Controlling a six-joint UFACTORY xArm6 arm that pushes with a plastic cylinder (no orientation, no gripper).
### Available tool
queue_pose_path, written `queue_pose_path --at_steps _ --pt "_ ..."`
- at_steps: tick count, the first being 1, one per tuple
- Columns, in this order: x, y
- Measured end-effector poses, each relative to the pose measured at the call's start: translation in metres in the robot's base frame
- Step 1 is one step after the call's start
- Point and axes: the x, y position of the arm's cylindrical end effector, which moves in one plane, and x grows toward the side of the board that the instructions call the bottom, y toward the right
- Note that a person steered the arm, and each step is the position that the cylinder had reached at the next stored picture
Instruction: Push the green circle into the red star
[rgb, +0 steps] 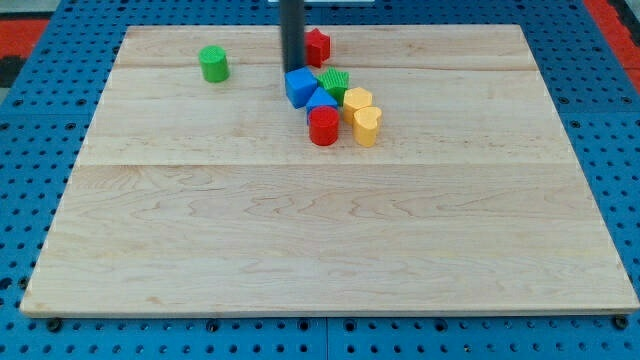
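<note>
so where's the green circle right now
The green circle stands alone near the view's top left of the board, apart from my tip and the block cluster to its right.

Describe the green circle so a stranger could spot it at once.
Start at the wooden board and look near its top edge, toward the view's left. The green circle stands there alone, left of my tip and the cluster; the other green block sits packed among neighbours.

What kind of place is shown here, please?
Probably a robotics lab bench: a wooden board lies on blue perforated matting, with small coloured blocks such as the green circle, and my tip.
</note>
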Motion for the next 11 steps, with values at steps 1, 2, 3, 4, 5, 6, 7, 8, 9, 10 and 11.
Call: queue_pose_path --at_steps 1,2,3,4,5,6,7,8,9,10,11 --pt "0.007 -0.070" --pt "0.021 -0.082" --pt "0.028 -0.130" --pt "0.001 -0.143" --pt "-0.001 -0.074" --pt "-0.001 -0.035" --pt "-0.018 -0.090" --pt "-0.032 -0.084" --pt "-0.019 -0.013" --pt "-0.013 -0.007" --pt "0.032 0.009"
